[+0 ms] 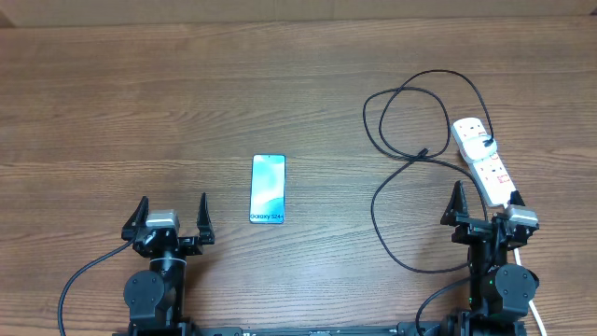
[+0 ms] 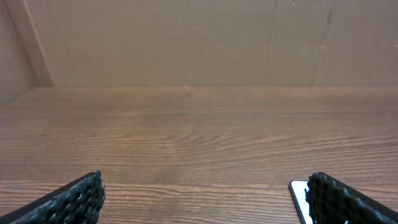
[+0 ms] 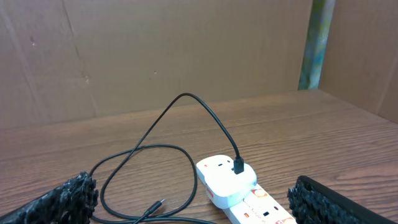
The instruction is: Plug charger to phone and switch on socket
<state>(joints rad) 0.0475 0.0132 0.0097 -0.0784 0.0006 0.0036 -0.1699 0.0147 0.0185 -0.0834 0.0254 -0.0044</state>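
The right tool (image 1: 485, 198) covers the power strip's (image 1: 483, 161) near end; the phone (image 2: 300, 199) runs off the left wrist view's bottom edge.

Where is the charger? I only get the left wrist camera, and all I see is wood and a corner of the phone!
Observer: The charger lies in loops on the right side of the table, well away from the phone.
Operator: Is it plugged into anything?
Observer: Its adapter sits in the far end of the socket; its tip lies loose on the table.
Operator: Is anything holding it?
Observer: No. The right gripper is open and empty, at the socket's near end.
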